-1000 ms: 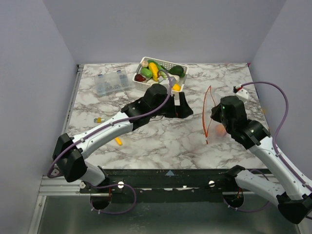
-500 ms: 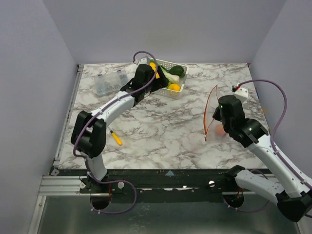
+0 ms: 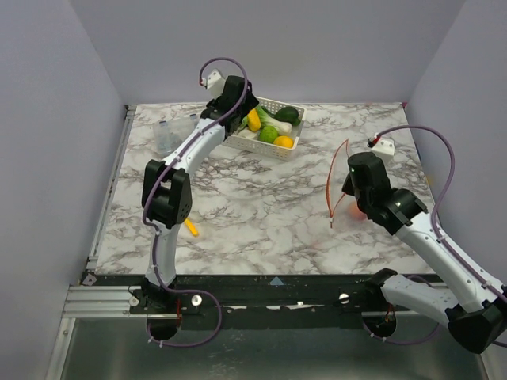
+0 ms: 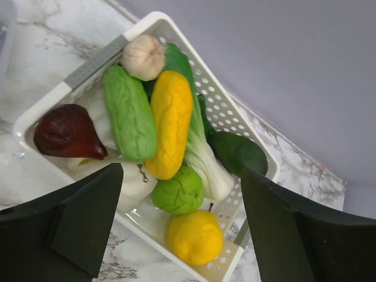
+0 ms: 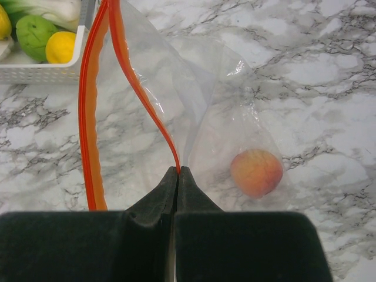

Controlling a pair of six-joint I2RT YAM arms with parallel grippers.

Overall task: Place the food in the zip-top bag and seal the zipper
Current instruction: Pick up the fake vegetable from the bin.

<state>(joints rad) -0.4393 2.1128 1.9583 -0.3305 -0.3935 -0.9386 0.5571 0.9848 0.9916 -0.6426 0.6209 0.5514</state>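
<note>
Hovering above the white basket (image 4: 232,117) at the far edge of the marble table (image 5: 329,70) with the left gripper (image 4: 181,170): spread wide, gripping nothing.

Looking down from that wrist onto most of the toy food (image 3: 269,134), all packed inside the basket:
- garlic bulb (image 4: 144,56) up at the far corner
- long green gourd (image 4: 129,111) and long yellow one (image 4: 170,123) side by side just below it
- dark red pear (image 4: 67,132) off by the left wall
- bok choy (image 4: 202,158) leaning along the right of the yellow one
- dark green piece (image 4: 238,151) tucked against the holed wall on the right
- lime (image 4: 181,191) and lemon (image 4: 195,236) at the near end, right next to each other

Over on the other side, right gripper (image 5: 178,173) clamped fully tight on the zipper (image 5: 91,117), pinching one of the two orange strips partway along its length and holding that side of the clear bag (image 5: 205,76) up off the marble. Gaping mouth on the bag, with the strips bowed apart. Only one piece inside, a peach (image 5: 257,173), lying in the bottom of the bag just beside the gripper.

Also lying around: small yellow tool (image 3: 191,228) on the marble near the left arm (image 3: 182,162), and a clear box (image 3: 170,136) at the back left, partly hidden behind that arm.
</note>
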